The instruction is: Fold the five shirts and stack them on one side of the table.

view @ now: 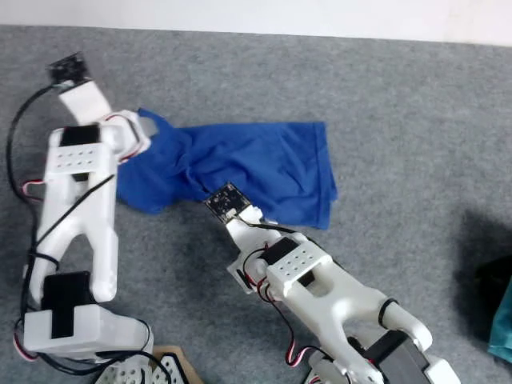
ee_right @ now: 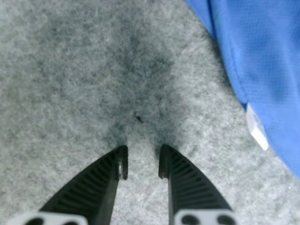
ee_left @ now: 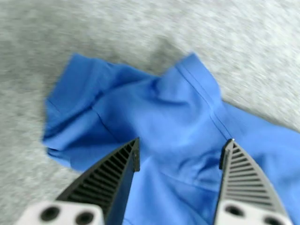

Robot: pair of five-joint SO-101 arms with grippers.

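Left wrist view: left jaws spread wide above shirt (ee_left: 178,122); right wrist view: right jaws partly open over bench (ee_right: 70,70) beside it. Best approach: pinch edge cleanly, fold w/o bunching.

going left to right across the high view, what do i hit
left arm → blue shirt → teal cloth at the right edge
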